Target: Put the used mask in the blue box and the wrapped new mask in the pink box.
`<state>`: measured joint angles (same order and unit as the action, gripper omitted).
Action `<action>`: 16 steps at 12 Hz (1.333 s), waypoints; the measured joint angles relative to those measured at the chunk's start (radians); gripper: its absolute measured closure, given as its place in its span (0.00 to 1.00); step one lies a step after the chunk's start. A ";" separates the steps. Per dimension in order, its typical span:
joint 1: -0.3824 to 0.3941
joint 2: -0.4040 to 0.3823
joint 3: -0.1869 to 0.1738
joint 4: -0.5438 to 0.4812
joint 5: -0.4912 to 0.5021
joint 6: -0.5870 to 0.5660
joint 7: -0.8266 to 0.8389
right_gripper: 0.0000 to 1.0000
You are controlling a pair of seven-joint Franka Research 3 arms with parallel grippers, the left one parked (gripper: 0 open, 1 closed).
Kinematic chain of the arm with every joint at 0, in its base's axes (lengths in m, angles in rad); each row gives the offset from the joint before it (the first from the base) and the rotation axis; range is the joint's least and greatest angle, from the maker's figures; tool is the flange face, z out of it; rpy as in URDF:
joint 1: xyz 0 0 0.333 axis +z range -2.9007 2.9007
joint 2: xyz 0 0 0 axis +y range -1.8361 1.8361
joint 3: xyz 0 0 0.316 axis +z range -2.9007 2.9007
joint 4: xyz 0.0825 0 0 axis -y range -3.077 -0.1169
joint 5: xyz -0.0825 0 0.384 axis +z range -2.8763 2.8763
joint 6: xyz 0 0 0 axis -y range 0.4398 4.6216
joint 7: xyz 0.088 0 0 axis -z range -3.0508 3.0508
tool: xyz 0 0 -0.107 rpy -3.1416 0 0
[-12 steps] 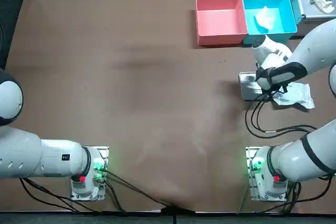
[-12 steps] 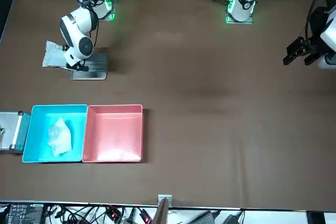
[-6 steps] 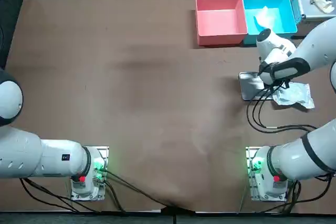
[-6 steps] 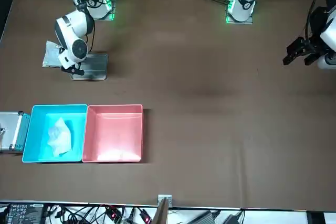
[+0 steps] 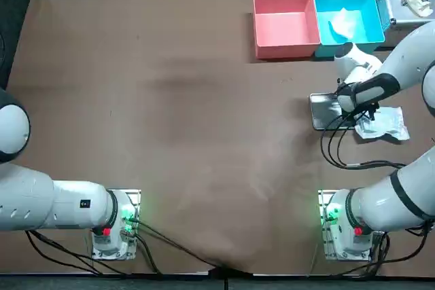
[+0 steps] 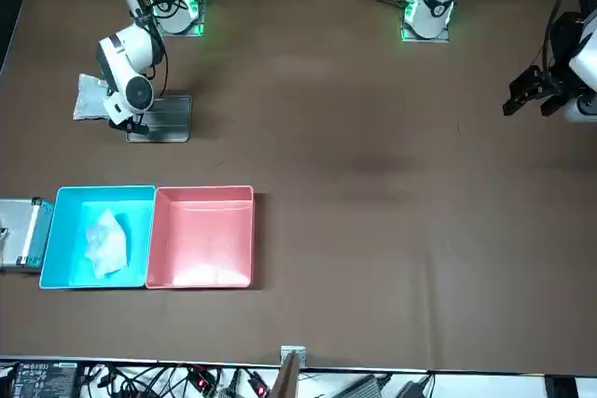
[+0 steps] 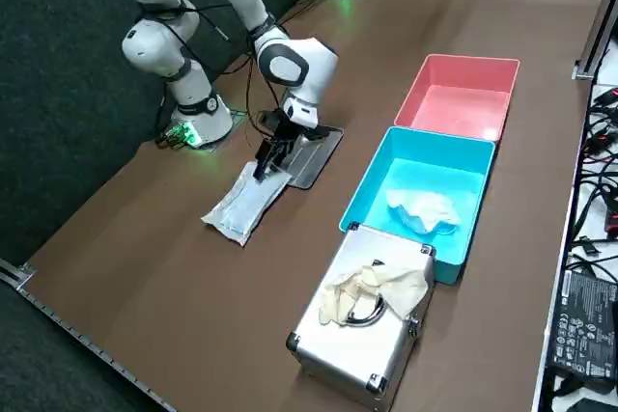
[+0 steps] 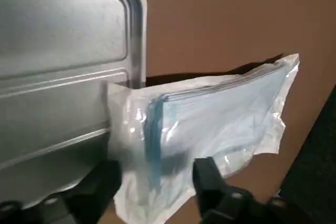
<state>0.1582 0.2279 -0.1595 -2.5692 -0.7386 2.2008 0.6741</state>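
Observation:
The wrapped new mask (image 8: 220, 119), a clear packet with pale blue inside, lies on the brown table with one end against a flat metal tray (image 8: 58, 66). My right gripper (image 8: 152, 187) is low over that end, open, one finger on each side of the packet. In the side view the right gripper (image 7: 269, 158) stands at the packet's (image 7: 235, 209) tray end. From above, the packet (image 5: 386, 124) pokes out from under the right gripper (image 5: 360, 115). The used mask (image 5: 343, 24) lies crumpled in the blue box (image 5: 372, 18). Beside it the pink box (image 5: 285, 28) holds nothing.
A closed silver case (image 7: 359, 344) with a pale crumpled cloth (image 7: 372, 288) on its lid stands right beside the blue box (image 7: 386, 190). The arm's black cables (image 5: 340, 157) loop over the table near the metal tray (image 5: 325, 110). Cables and electronics line the table's far edge.
My right gripper has shifted from over the metal tray towards the wrapped mask and come down around its end. The packet has barely moved.

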 joint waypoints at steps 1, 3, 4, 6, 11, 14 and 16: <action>-0.001 0.000 0.000 0.000 0.000 -0.003 0.000 0.14; -0.002 -0.001 0.000 0.003 0.000 -0.012 0.001 0.42; -0.002 -0.004 0.000 0.005 0.000 -0.022 0.001 0.54; -0.002 -0.023 0.000 0.026 0.000 -0.075 0.002 0.91; 0.002 -0.116 0.005 0.088 0.014 -0.248 -0.040 0.99; 0.011 -0.211 0.010 0.178 0.132 -0.387 -0.168 0.99; 0.024 -0.264 0.012 0.266 0.208 -0.490 -0.258 0.99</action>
<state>0.1824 -0.0363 -0.1477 -2.3029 -0.5309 1.7108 0.4164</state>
